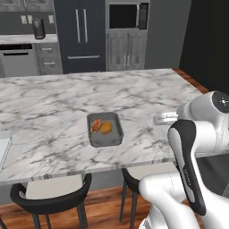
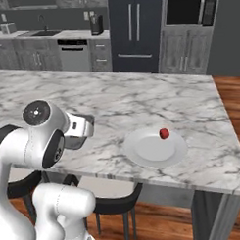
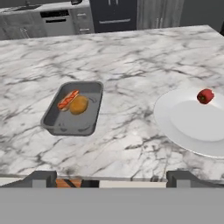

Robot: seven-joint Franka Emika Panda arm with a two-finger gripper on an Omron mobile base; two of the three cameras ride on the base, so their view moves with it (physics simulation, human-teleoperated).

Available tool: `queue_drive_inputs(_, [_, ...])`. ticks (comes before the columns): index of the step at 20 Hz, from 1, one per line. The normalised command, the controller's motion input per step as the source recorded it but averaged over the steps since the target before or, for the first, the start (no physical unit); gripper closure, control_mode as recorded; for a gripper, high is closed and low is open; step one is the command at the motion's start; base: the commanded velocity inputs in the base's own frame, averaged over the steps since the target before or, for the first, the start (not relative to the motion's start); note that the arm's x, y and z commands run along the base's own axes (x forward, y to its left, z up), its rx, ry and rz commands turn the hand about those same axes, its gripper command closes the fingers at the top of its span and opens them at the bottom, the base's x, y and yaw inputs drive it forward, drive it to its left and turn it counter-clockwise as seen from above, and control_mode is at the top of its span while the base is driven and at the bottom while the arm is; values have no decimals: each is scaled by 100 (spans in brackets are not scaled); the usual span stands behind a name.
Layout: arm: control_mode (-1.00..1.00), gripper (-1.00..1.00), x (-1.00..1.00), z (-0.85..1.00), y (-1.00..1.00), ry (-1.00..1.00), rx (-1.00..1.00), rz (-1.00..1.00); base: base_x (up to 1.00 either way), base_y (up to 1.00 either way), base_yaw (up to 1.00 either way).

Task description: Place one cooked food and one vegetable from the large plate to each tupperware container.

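While the two-finger gripper (image 3: 112, 177) hangs back over the near edge of the marbled grey-white island counter (image 1: 53, 96) with its jaws spread wide and nothing between them, the risks sit with what's left on the round flat white plate (image 3: 192, 127): a single small red round item (image 3: 205, 96), probably a pepper or tomato, near the far rim. It's round and small, so a wide approach that's slightly off-centre could nudge it and roll it off the plate onto the counter; closing too high would squeeze it out. The dark grey rectangular tub with rounded corners (image 3: 74, 109) lies well apart to the left of the plate and holds an orange-brown lump (image 3: 79, 105) touching a red-and-tan hot-dog-like piece (image 3: 68, 99); dropping the red item there would leave the other container short. A pale tub edge (image 1: 3, 150) shows at the far left of the left base view, well apart from the plate, so the carry is long and a weak pinch could lose the item. I can't tell what that tub holds
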Motion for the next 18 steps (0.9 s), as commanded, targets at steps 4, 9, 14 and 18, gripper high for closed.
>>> queue_drive_inputs(4, [100,-100,0,0,0,0,0,0,100,-86,-6])
queue_drive_inputs(9, [100,-100,0,0,0,0,0,0,100,-85,-12])
queue_drive_inputs(14, [-100,-100,20,-5,-8,3,0,-6,79,-39,-22])
queue_drive_inputs(18, [-100,-100,98,-23,-43,12,0,-29,0,0,0])
